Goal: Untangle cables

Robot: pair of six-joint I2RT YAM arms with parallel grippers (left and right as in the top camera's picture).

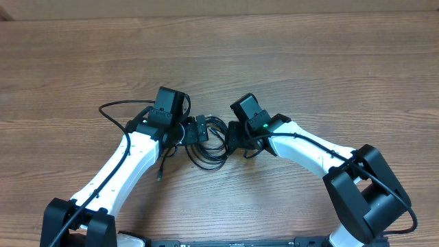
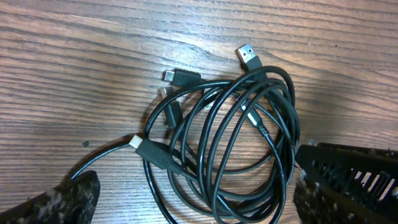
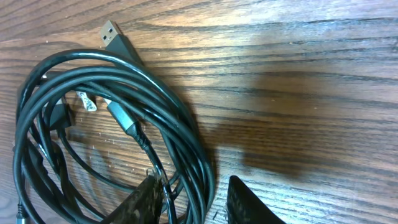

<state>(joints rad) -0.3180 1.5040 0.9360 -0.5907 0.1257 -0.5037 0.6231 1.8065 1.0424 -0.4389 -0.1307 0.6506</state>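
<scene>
The cables (image 1: 206,143) lie as one tangled black coil on the wooden table, between my two grippers. In the left wrist view the coil (image 2: 249,124) shows a USB plug (image 2: 247,55) at the top and several small plugs inside the loops. My left gripper (image 2: 199,205) is open wide, straddling the near part of the coil, one finger on each side. My right gripper (image 3: 196,205) is narrowed around the coil's right-hand strands (image 3: 186,143). Its left finger (image 3: 146,202) touches them, while a gap remains at the right finger (image 3: 249,205).
The left arm's own cable loops out to the left past the arm, and a short tail of the coil with a plug (image 1: 160,171) trails toward the near edge. Both white arms (image 1: 309,147) reach in from the near side.
</scene>
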